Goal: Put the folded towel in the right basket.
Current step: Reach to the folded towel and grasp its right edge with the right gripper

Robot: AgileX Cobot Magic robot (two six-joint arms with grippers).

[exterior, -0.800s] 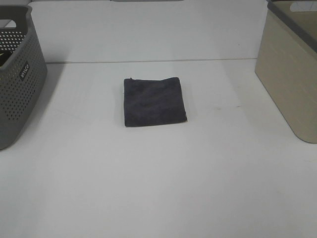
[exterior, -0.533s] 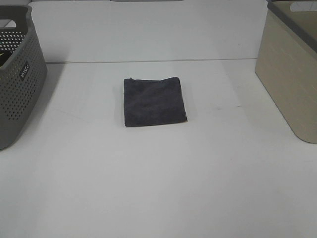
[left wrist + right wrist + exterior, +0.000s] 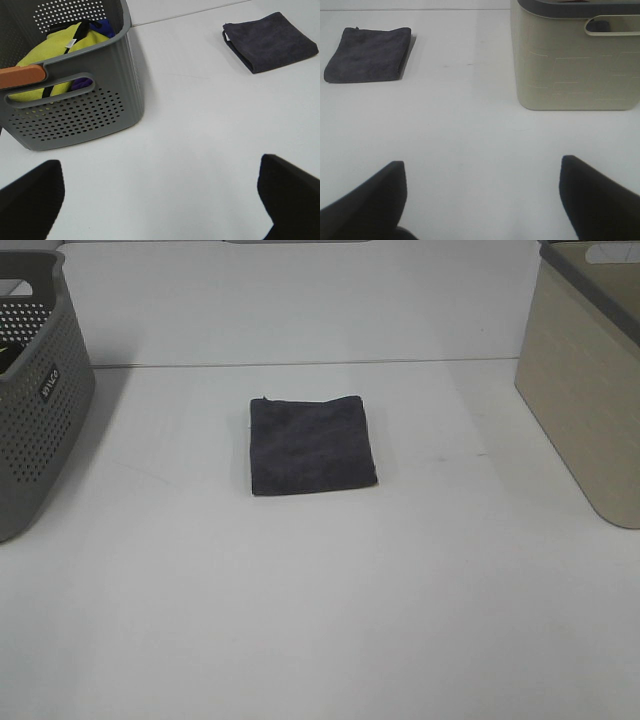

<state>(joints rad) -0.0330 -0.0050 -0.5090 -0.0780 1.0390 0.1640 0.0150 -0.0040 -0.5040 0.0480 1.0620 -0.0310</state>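
The folded towel [image 3: 312,445] lies flat on the white table [image 3: 320,600], about at its middle; it is dark charcoal-grey. It also shows in the left wrist view [image 3: 270,41] and in the right wrist view [image 3: 368,54]. The right basket [image 3: 585,390] is a beige solid-walled bin with a dark rim, at the table's right edge, also in the right wrist view [image 3: 575,65]. My left gripper [image 3: 160,200] is open and empty, near the grey basket, far from the towel. My right gripper [image 3: 482,200] is open and empty, short of the beige bin. Neither arm shows in the exterior high view.
A grey perforated basket [image 3: 35,390] stands at the table's left edge; in the left wrist view [image 3: 75,110] it holds a yellow cloth [image 3: 55,55] and something blue. Bare table lies between the towel and both baskets.
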